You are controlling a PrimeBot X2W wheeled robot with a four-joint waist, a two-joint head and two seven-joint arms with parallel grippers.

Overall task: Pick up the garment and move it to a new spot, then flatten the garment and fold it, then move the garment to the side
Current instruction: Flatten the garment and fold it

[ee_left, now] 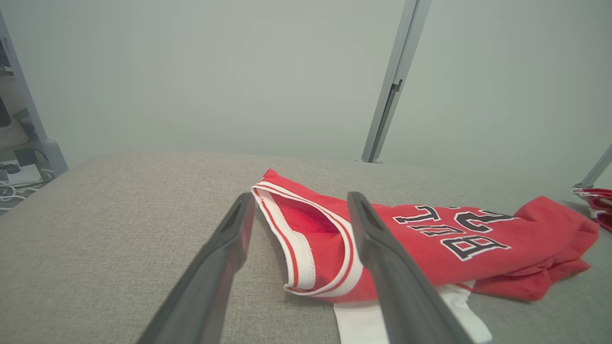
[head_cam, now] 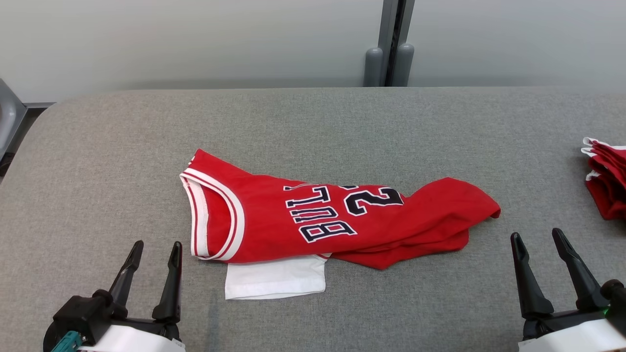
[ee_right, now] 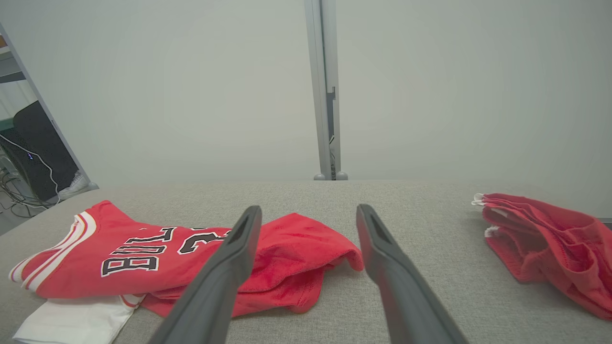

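The garment is a red jersey with white trim and dark lettering, lying crumpled in the middle of the grey table, a white part poking out at its near edge. My left gripper stands open near the front left, short of the jersey's white-trimmed opening, touching nothing. My right gripper stands open at the front right, to the right of the jersey's bunched hem, nothing between its fingers.
A pile of red cloth with white trim lies at the table's right edge. A grey post rises behind the far edge. The table's rounded left corner drops off toward shelving and cables.
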